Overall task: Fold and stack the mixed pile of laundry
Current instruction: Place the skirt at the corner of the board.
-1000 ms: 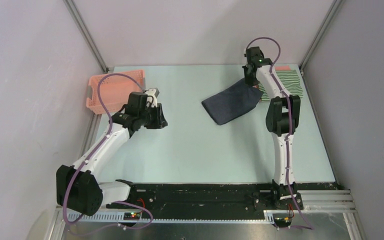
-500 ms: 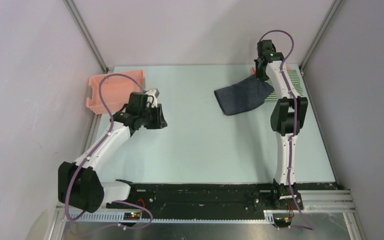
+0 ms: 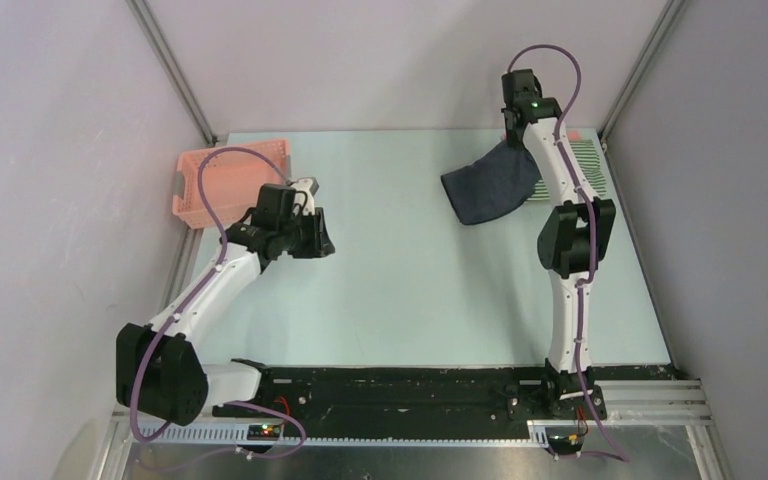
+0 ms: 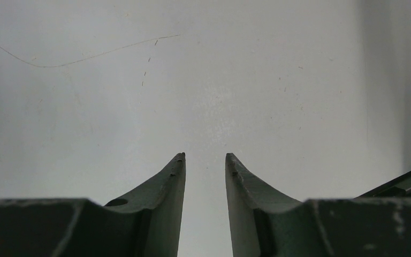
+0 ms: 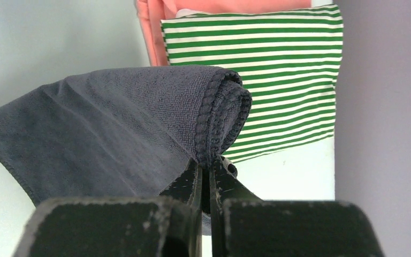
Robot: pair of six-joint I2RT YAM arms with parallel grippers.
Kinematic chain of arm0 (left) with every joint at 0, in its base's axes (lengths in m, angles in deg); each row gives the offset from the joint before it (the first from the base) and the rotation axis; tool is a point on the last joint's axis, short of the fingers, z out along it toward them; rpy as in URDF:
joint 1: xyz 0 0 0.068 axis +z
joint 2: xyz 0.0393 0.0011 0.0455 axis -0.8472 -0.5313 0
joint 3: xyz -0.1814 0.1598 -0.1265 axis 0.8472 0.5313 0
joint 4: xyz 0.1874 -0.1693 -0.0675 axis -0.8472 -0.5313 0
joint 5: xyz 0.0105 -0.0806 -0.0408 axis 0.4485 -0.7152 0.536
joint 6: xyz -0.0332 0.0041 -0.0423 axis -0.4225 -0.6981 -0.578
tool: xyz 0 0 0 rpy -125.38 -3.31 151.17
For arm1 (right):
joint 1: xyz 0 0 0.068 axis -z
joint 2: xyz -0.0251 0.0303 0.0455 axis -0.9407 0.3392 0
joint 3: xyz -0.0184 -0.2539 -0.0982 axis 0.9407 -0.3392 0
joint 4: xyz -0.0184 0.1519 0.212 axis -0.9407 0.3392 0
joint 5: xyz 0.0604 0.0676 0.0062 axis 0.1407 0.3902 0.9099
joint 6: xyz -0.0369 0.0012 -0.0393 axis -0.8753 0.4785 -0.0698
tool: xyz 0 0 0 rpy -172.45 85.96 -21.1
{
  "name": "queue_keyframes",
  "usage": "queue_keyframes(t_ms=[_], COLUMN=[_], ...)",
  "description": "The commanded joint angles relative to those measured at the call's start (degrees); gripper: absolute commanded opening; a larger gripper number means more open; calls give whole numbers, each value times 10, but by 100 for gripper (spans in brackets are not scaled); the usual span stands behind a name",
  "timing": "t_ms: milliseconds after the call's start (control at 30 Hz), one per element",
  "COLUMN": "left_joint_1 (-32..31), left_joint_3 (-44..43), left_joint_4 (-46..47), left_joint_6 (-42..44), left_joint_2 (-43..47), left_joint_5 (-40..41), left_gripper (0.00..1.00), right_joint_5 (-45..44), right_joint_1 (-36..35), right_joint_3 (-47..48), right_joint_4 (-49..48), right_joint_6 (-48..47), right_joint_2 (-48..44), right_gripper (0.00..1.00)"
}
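Note:
My right gripper [image 5: 207, 165] is shut on the hemmed edge of the dark navy-grey cloth [image 5: 112, 131], which hangs folded from it. In the top view that cloth [image 3: 485, 190] droops leftward from the gripper [image 3: 520, 140], lifted near the table's far right corner. Beyond it lies the green-and-white striped garment [image 5: 278, 69], folded flat on top of the salmon-pink shirt [image 5: 155, 21]; the stripes [image 3: 588, 165] show beside the right arm. My left gripper [image 4: 205, 159] is open with nothing between its fingers, hovering over bare table [image 4: 203, 80] at the left [image 3: 318, 240].
A pink plastic lattice basket [image 3: 222, 182] sits at the table's far left, just behind my left arm. Grey walls and metal frame posts close in the table on the left, back and right; the right wall [image 5: 385, 107] stands close to the striped stack.
My right gripper has carried the navy-grey cloth up and to the right, toward the striped stack at the far right corner. The left arm has stayed put.

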Motion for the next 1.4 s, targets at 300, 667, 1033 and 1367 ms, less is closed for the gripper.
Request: queue_keyframes(t_ms=[300,667,1033,1367], left_joint_1=[4,3,3,3], left_joint_3=[-7,-8,-5,-8], left_joint_4=[6,6,5,5], left_joint_6=[14,12,12,13], left_joint_2=[11,-1,2,-5], left_joint_5=[-15,-21,-22,-22], left_gripper=[39,39,40,40], right_joint_5=[-56,-28,-24,34], right_joint_1=[49,102,134,191], right_joint_3=[-9,-53,-34,-86], right_joint_4=[-46,-87,-87,-141], right_joint_6=[-24,-12,5,25], right_joint_2=[-20,-44,-66,-55], right_gripper=[0,0,0,0])
